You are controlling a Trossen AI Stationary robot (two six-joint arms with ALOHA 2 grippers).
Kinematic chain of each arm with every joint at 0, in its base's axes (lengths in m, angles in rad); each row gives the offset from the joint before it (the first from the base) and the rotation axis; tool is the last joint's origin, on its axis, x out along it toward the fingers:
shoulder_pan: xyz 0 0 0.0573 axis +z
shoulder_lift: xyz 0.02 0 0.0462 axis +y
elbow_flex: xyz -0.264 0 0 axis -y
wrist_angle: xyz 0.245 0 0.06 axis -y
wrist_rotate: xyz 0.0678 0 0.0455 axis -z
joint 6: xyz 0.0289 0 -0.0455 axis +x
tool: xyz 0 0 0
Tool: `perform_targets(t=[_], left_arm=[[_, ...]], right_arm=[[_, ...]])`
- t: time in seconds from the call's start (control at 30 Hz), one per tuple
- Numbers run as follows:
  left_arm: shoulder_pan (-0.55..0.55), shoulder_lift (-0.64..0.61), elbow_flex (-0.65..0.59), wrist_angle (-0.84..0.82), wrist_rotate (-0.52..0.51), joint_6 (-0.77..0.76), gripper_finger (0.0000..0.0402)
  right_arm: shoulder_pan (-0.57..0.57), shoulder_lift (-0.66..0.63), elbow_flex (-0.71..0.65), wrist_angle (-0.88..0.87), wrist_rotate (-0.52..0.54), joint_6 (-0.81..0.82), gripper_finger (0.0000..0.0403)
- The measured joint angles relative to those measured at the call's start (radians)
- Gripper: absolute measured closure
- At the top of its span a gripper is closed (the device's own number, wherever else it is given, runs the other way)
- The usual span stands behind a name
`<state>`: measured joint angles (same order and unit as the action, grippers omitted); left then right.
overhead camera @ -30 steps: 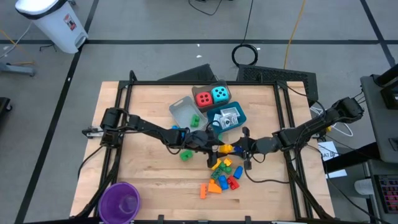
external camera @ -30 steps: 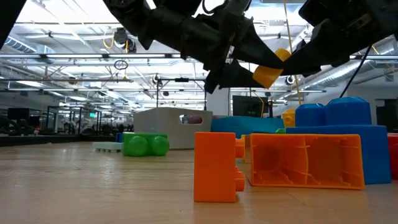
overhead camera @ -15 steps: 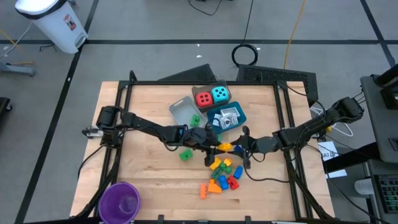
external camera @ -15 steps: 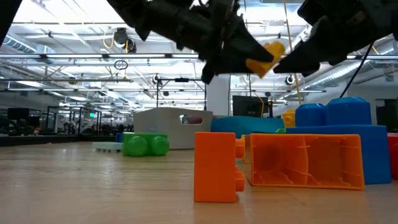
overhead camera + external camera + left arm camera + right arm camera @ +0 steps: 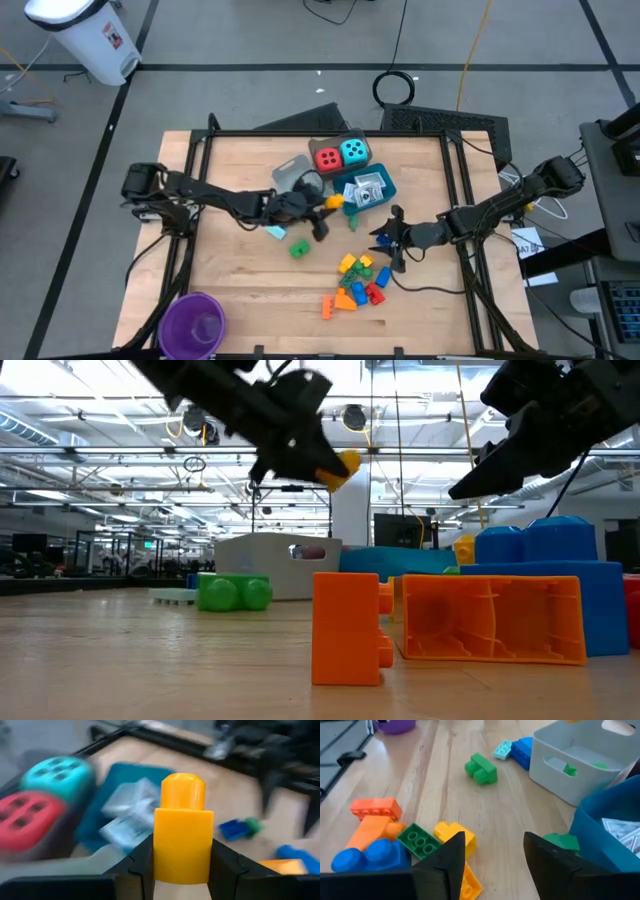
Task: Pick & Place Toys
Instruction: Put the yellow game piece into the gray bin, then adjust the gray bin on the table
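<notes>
A yellow brick (image 5: 334, 201) hangs above the table between the grey tray (image 5: 296, 180) and the blue tray (image 5: 382, 182), with my left gripper (image 5: 326, 203) shut on it. My right gripper (image 5: 384, 241) stands open over the table with nothing between its fingers, just to the far side of a pile of red, blue, green, yellow and orange bricks (image 5: 358, 280). A green brick (image 5: 298, 248) lies alone on the wood. A red die (image 5: 327, 158) and a cyan die (image 5: 353, 151) sit in a tray at the far side. White packets (image 5: 366, 190) lie in the blue tray. My left gripper pinches the yellow brick's two opposite side walls (image 5: 159, 855) between its two fingers (image 5: 137, 867). The fingers come from the table's left, slanting a little downward. The brick's round stud (image 5: 183, 787) sticks out past the fingertips. The brick is lifted clear of the table.
A purple cup (image 5: 192, 322) stands at the near left corner. A small cyan piece (image 5: 275, 232) lies near the green brick. Black frame rails (image 5: 190, 200) run along the table's edges. Bare wood lies left of the green brick.
My left gripper has taken hold of the yellow brick where both grippers met, then drawn back toward the table's left and far side, rising, with the brick lifted clear. My right gripper has let go of the brick and stayed in place.
</notes>
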<state>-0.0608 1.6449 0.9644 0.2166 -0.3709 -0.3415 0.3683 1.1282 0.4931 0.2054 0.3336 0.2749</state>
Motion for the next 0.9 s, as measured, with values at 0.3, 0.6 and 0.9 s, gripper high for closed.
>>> perform_targets(t=[0.3,0.6,0.9], left_arm=[[0.088,-0.075,-0.251,0.162,-0.030,-0.197,0.0271],[0.137,-0.062,-0.301,0.084,-0.040,-0.348,0.0162],[0.140,-0.062,-0.301,0.130,-0.021,-0.316,0.0019]], right_arm=[[0.000,0.000,0.001,0.014,0.002,-0.002,0.0232],[-0.001,0.000,0.001,0.030,0.003,-0.007,0.0232],[-0.001,0.000,0.001,0.030,0.003,-0.007,0.0232]])
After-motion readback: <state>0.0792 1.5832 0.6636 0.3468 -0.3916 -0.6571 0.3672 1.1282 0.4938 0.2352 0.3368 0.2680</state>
